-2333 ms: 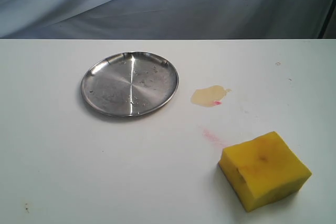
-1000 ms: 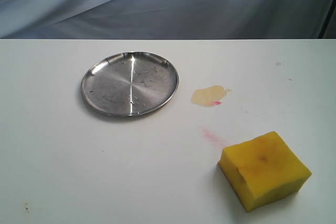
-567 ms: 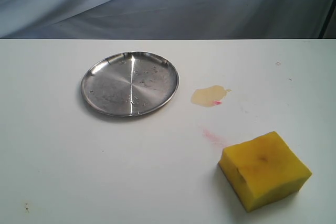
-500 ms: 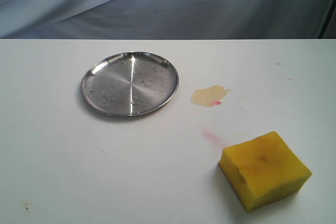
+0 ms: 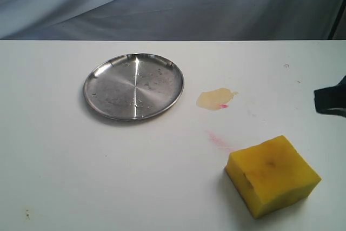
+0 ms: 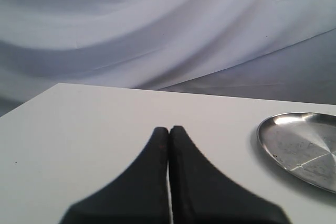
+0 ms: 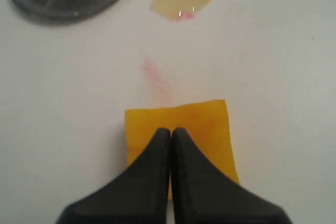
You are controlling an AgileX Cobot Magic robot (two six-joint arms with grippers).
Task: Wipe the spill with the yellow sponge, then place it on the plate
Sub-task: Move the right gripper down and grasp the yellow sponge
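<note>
White table, yellow sponge before closed right claw

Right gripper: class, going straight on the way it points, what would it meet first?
Probably the yellow sponge, directly ahead of the right gripper; its height above it is unclear.

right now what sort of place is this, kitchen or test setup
Probably a staged test bench, not a kitchen: plain white table, draped grey cloth backdrop, with a plate, yellow sponge and spill laid out.
</note>
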